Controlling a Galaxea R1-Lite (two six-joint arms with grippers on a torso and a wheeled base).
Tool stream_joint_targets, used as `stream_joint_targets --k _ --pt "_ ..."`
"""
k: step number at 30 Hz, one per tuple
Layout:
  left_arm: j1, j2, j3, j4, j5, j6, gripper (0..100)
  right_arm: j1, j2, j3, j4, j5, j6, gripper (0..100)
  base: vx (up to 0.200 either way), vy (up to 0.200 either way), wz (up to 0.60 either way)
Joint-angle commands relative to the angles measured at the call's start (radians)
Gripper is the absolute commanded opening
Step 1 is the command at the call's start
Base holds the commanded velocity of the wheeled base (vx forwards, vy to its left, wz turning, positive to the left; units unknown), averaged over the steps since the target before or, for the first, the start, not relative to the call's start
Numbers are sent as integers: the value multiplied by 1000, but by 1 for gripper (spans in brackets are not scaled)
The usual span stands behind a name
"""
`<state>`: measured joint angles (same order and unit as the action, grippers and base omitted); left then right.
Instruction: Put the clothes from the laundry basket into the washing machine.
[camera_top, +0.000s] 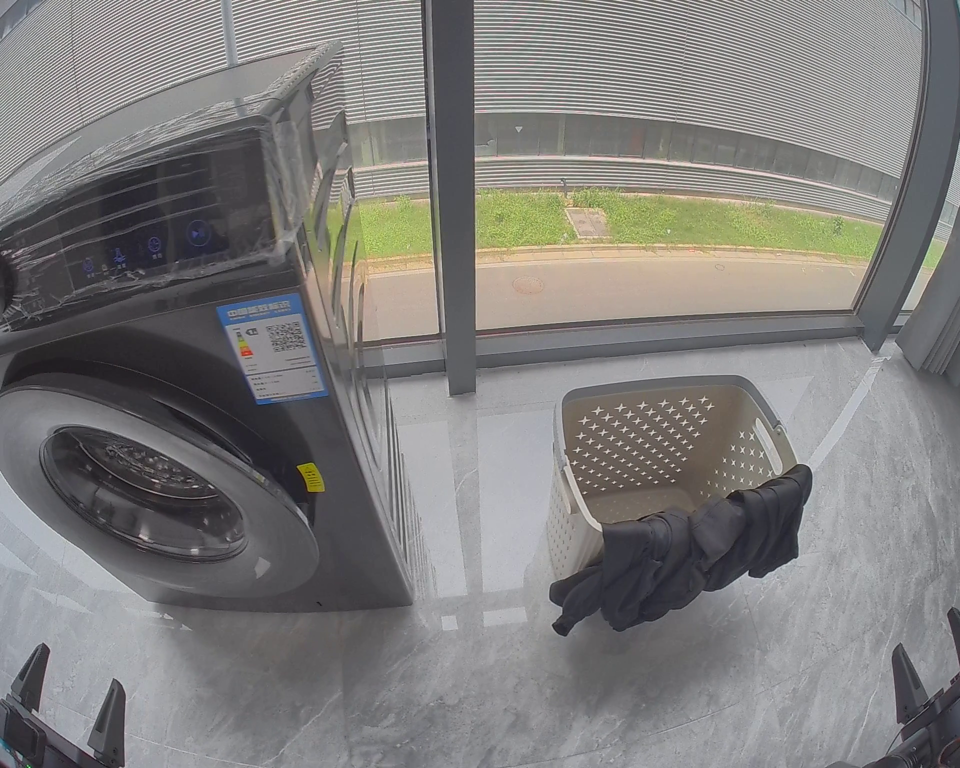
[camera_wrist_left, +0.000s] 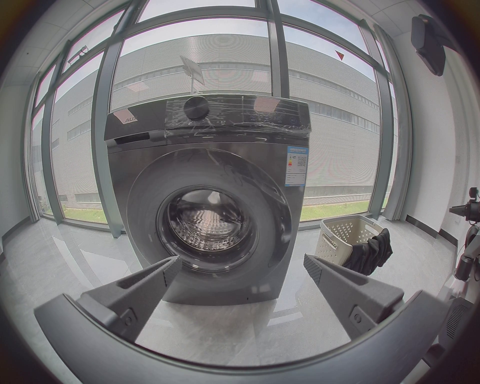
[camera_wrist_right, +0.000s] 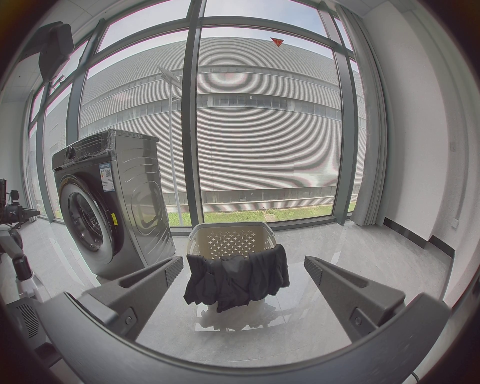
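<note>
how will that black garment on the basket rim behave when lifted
Probably floppy: the black garment hangs in folds over the laundry basket rim, so it should sag. Likely light; pulling might drag the thin perforated basket.

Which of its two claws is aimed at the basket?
The right gripper: the basket shows between its open jaws, whereas the left gripper faces the washing machine.

A grey front-loading washing machine (camera_top: 200, 400) stands left of a cream perforated plastic laundry basket (camera_top: 640, 430), a black fabric garment (camera_top: 680, 555) draped over its near rim.
</note>
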<state>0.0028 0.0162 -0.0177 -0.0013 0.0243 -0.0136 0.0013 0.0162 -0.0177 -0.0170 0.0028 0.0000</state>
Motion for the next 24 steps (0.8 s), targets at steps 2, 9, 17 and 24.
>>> stream_joint_targets --k 2,9,17,24 --pt "0 -15 16 0 0 0 100 0 -16 18 0 0 0 100 0 200 0" --pt "0 -16 16 -2 0 1 100 0 -16 18 0 0 0 100 0 200 0" --pt "0 -15 16 -2 0 3 100 -1 -16 18 0 0 0 100 0 25 0" --pt "0 -15 16 0 0 3 100 -1 -16 18 0 0 2 100 0 0 257"
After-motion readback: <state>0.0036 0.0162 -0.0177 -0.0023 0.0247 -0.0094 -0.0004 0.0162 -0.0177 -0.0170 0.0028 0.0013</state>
